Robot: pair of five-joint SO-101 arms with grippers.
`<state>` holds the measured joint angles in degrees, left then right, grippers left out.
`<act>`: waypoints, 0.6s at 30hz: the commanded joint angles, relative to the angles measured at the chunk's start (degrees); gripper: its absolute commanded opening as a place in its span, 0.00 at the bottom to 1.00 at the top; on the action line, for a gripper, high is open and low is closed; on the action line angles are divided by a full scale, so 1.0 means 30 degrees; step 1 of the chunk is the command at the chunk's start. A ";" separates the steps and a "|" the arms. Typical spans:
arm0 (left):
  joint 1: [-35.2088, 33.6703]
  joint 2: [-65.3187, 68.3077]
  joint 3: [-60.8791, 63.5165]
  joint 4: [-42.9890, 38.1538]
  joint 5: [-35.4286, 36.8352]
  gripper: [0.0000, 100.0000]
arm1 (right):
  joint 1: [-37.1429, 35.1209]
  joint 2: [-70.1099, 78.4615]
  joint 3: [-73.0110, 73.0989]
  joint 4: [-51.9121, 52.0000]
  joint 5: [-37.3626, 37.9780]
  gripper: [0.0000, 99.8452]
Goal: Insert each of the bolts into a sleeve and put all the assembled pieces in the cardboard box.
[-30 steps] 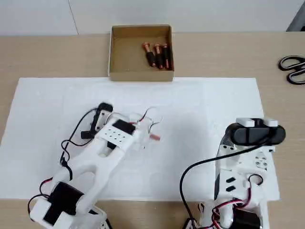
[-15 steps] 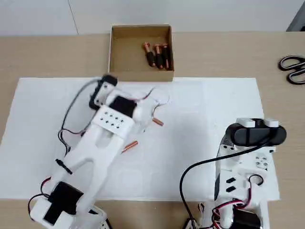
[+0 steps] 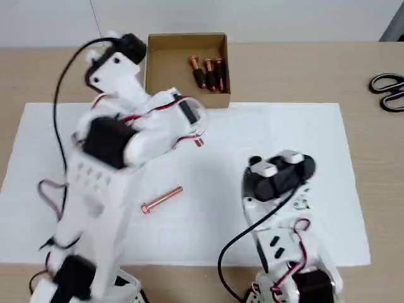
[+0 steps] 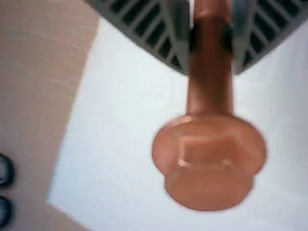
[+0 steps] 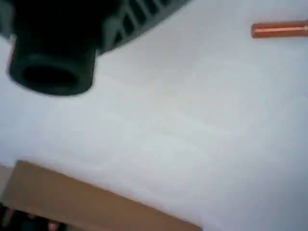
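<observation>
My left gripper (image 3: 197,134) is shut on a copper bolt (image 3: 199,141) and holds it above the white paper, just short of the cardboard box (image 3: 187,36). In the left wrist view the bolt (image 4: 209,159) hangs head-first out of the gripper (image 4: 210,33). A second copper bolt (image 3: 162,199) lies loose on the paper. Three assembled pieces (image 3: 208,72) lie in the box. In the right wrist view my right gripper (image 5: 57,29) is shut on a black sleeve (image 5: 50,62), its open end facing the camera. The loose bolt's tip (image 5: 281,30) and the box wall (image 5: 72,202) also show there.
White paper (image 3: 271,132) covers the middle of the wooden table. Scissors (image 3: 388,91) lie at the far right edge. The right arm's body (image 3: 278,173) stands at the front right, and the left arm's cables loop over the paper's left side.
The left arm has risen and swung toward the box with its bolt, uncovering the loose bolt on the paper. The right arm has shifted left and turned.
</observation>
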<state>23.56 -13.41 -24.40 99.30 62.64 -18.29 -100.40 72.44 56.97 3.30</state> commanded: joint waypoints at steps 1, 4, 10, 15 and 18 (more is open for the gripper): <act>-0.0293 -0.2139 -0.0982 -0.0147 -0.0410 0.01 | -0.1333 -0.0044 0.1407 -0.3414 0.0059 0.00; -0.0557 -0.3077 -0.0835 -0.0059 -0.0733 0.01 | -0.2271 -0.0044 0.2842 -0.6256 0.0059 0.00; -0.0615 -0.5245 0.0161 0.0264 -0.5128 0.01 | -0.2886 -0.0073 0.5363 -1.0242 0.0059 0.00; -0.0674 -0.7121 0.0630 -0.1348 -1.0637 0.01 | -0.2886 -0.0073 0.6095 -1.1883 0.0059 0.00; -0.0674 -0.8088 0.1656 -0.3575 -1.0462 0.01 | -0.2886 -0.0073 0.6418 -1.2352 0.0059 0.00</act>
<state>21.98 -34.59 -20.88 94.90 32.66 -26.81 -100.31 91.87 22.42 3.30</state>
